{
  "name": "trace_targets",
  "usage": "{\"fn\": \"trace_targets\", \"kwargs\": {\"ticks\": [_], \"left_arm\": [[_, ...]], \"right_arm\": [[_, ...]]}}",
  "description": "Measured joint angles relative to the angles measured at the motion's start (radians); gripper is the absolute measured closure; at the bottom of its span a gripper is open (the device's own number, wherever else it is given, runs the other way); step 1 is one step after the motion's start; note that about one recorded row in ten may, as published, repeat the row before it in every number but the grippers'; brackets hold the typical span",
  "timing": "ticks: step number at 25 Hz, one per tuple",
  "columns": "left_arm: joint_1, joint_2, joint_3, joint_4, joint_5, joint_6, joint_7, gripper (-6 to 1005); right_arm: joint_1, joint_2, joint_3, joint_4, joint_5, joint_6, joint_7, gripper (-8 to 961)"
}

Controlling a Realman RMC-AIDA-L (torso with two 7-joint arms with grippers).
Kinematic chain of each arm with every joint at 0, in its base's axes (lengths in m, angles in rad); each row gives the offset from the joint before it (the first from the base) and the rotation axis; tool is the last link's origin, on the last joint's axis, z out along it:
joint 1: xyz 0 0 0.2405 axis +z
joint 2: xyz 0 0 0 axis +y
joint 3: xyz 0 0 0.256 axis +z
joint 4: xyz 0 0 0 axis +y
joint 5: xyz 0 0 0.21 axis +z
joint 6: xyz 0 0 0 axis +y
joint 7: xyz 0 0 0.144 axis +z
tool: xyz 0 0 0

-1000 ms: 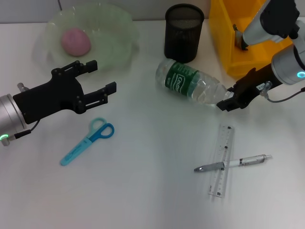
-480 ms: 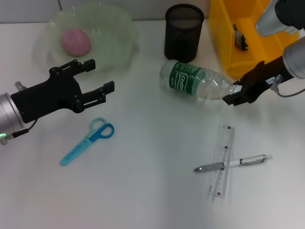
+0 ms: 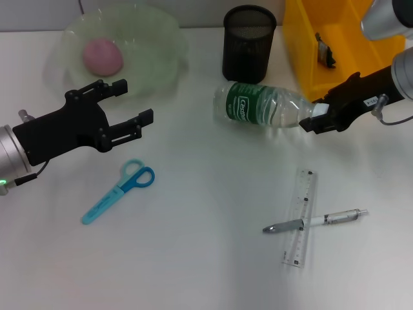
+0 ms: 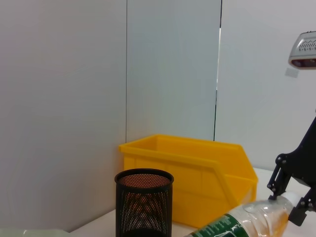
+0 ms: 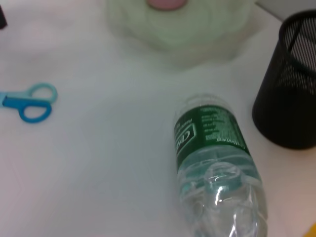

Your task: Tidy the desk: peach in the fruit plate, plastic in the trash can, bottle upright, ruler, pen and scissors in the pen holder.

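A clear bottle [image 3: 264, 111] with a green label lies on its side in front of the black mesh pen holder [image 3: 249, 44]. My right gripper [image 3: 316, 120] is shut on its neck end. The bottle also shows in the right wrist view [image 5: 217, 163] and the left wrist view [image 4: 242, 224]. The pink peach [image 3: 102, 56] sits in the pale green plate [image 3: 158, 39]. My left gripper [image 3: 135, 101] is open and empty, hovering between the plate and the blue scissors [image 3: 119, 191]. A clear ruler [image 3: 301, 216] lies front right with a silver pen [image 3: 316, 221] across it.
The yellow trash bin [image 3: 303, 58] stands back right beside the pen holder, with a small dark item [image 3: 324, 51] inside. The left wrist view shows the pen holder [image 4: 144, 202], the bin [image 4: 197, 173] and my right gripper [image 4: 291, 187] at the bottle's neck.
My right gripper has risen a little with the bottle's neck, tilting the bottle up at that end. The left arm has barely moved.
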Motion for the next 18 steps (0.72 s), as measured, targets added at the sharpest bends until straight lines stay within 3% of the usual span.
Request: {"fn": "trace_targets", "kwargs": {"ticks": [18], "left_arm": [[-0.005,0.004,0.011,0.002,0.002,0.000,0.000,211]], "right_arm": [[-0.119,0.004,0.024,-0.138,0.197,-0.015,-0.107,513]]}}
